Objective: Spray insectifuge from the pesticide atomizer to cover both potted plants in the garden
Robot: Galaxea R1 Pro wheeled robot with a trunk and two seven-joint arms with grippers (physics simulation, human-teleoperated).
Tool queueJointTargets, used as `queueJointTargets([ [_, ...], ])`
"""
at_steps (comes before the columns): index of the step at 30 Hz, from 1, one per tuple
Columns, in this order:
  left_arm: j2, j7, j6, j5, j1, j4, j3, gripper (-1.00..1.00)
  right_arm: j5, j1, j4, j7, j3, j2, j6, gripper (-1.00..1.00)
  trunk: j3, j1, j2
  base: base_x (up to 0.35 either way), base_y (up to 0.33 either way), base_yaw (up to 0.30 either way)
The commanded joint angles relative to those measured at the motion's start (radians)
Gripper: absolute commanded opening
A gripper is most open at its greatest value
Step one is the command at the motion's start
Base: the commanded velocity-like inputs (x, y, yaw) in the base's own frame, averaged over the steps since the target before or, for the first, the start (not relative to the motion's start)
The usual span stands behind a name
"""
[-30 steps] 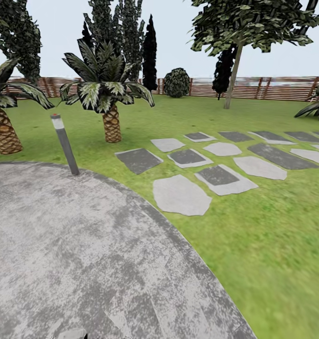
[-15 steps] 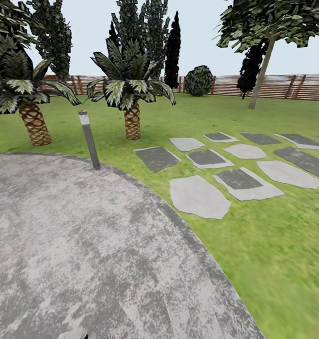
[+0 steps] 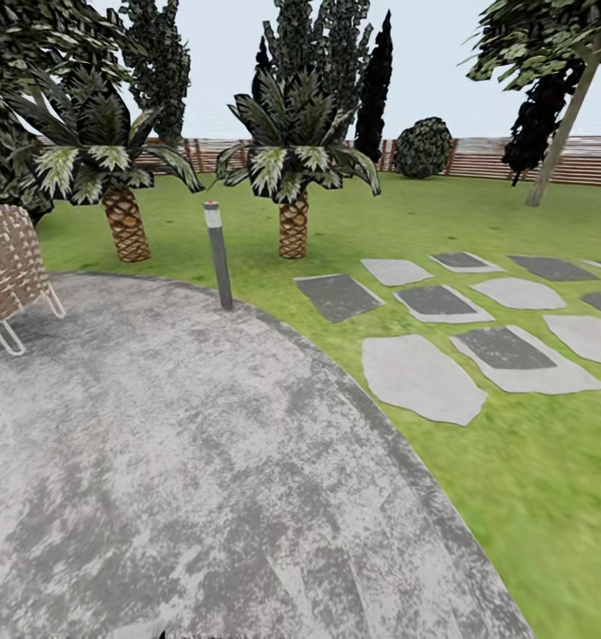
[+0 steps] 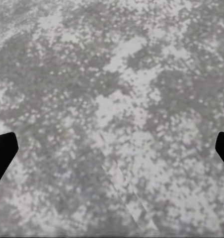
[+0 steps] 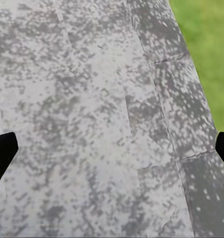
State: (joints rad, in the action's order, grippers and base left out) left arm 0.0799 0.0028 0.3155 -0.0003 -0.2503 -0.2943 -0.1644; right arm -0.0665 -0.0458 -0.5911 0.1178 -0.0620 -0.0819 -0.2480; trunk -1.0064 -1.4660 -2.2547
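While the robot stands on the round grey patio (image 3: 202,461) of the garden, both wrist views look straight down at paving: the left claw (image 4: 112,153) shows only dark fingertip corners at the two far edges of its picture, set wide apart with nothing between them, and the right claw (image 5: 112,153) is the same, wide and empty, with the patio's curved rim and a strip of lawn (image 5: 206,44) just off to one side of it. Neither the atomizer nor the small potted rosettes can be made out from here (so which way the bottle points, and how its long axis lies, cannot be told). Ahead of the claws are a wicker chair (image 3: 11,262), a short lamp post (image 3: 218,256), two palms (image 3: 293,177) and stepping stones (image 3: 420,377) leading toward the slatted fence (image 3: 513,158). The likely risk is heading for the wrong greenery, the palms or the round bush (image 3: 423,147), or clipping the chair or post while turning.
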Motion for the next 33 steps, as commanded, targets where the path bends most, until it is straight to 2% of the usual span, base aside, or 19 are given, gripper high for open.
queueJointTargets([
  [1, 0.0, 0.0, 0.004, -0.001, -0.001, 0.001, -0.001, 1.0, -0.007, 0.0, 0.0, 0.003, -0.001, 0.0, -0.002, 1.0, -0.002, 0.0, 0.0, 0.0, 0.015, 0.269],
  [33, 0.001, 0.002, 0.003, -0.001, 0.0, 0.002, -0.001, 1.0, -0.008, 0.0, 0.0, 0.003, 0.001, 0.002, -0.002, 1.0, -0.027, 0.0, 0.0, 0.0, 0.001, 0.269],
])
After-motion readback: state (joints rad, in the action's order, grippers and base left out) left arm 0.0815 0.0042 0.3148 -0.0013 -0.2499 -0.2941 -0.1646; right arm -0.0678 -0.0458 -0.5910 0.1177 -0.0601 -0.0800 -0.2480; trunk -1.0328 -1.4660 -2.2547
